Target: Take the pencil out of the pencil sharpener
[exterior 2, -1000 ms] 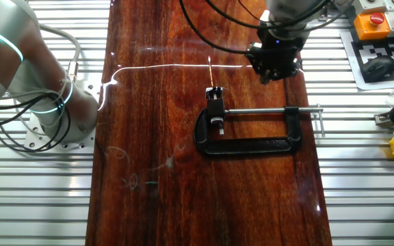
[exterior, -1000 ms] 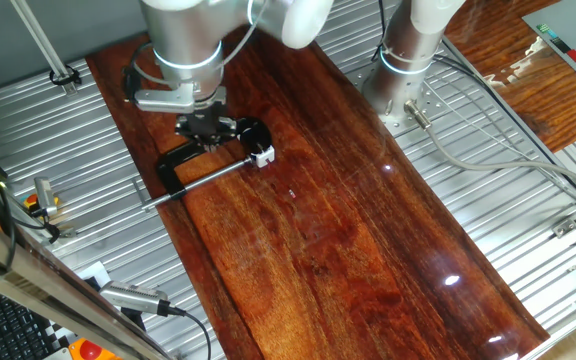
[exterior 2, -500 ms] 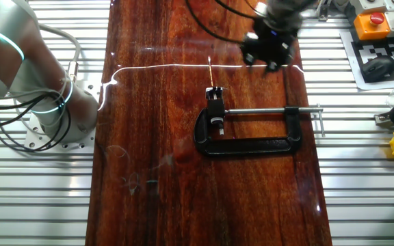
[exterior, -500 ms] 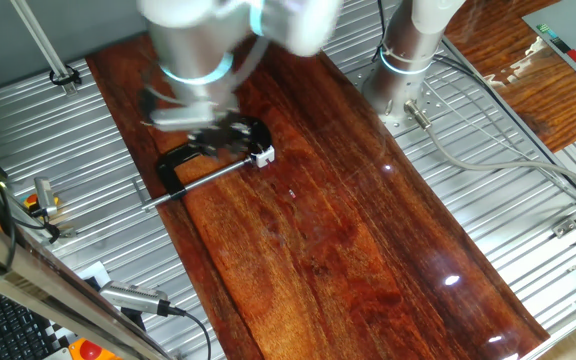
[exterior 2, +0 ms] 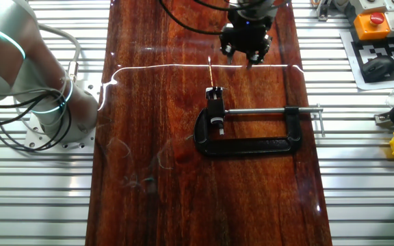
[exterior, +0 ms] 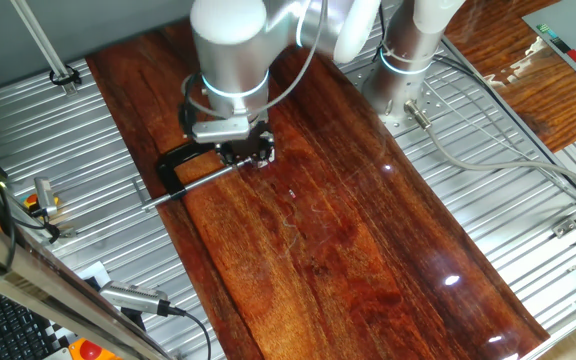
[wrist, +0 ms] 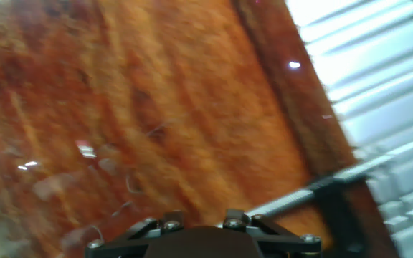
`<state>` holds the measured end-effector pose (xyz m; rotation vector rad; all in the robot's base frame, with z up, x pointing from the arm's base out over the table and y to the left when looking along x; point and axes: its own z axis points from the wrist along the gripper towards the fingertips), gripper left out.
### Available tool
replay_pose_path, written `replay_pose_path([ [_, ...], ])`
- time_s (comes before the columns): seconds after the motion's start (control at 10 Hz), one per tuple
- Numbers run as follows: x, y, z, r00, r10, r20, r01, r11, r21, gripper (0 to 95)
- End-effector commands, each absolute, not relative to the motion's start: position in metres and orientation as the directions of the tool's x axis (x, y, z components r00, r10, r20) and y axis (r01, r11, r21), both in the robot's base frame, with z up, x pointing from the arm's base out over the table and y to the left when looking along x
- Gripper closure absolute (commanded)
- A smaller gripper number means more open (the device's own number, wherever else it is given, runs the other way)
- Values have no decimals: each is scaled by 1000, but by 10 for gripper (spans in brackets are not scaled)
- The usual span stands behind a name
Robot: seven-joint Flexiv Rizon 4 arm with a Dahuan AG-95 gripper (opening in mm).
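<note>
One fixed view: the gripper point(exterior: 240, 152) is seen hanging low over the wooden board point(exterior: 348, 230), directly above the head of the black C-clamp point(exterior: 183, 165); the sharpener and the pencil are hidden behind the wrist here, and the jaw spacing cannot be told. The clamp's screw rod runs out toward the board's edge. The other fixed view: the pencil sharpener point(exterior 2: 215, 106) is seen pinched in the clamp, upright at the end of the screw rod, and the pencil point(exterior 2: 211, 72) is seen standing in it, a thin shaft reaching away from the clamp across the bright reflection line. The gripper point(exterior 2: 247, 49) is placed just beside the pencil's free end, off to one side and apart from it; nothing is held. The fingers are dark and blurred, so whether they are wide or narrow cannot be told. Hand view: motion-blurred wood grain, the clamp's rod point(wrist: 314, 190) low at the right and the ribbed metal table point(wrist: 378, 79) beyond are shown; the fingertips are visible at the bottom edge, with a gap between them, and the pencil is not in the frame. Progress is judged as early: the pencil is fully seated in the sharpener, no contact is made. Left to do: lining up over the shaft, closing on it, and drawing it out along its own axis.
</note>
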<state>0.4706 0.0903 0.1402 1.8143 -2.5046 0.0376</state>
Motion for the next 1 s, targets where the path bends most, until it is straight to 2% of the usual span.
replay_pose_path([
  [0.1, 469, 89, 141, -257, -964, 62, -965, 259, 28, 570],
  [0.4, 468, 93, 140, -241, -970, 40, -969, 242, 41, 570],
  [1.0, 441, 126, 118, -207, -978, -7, -976, 206, 75, 570],
])
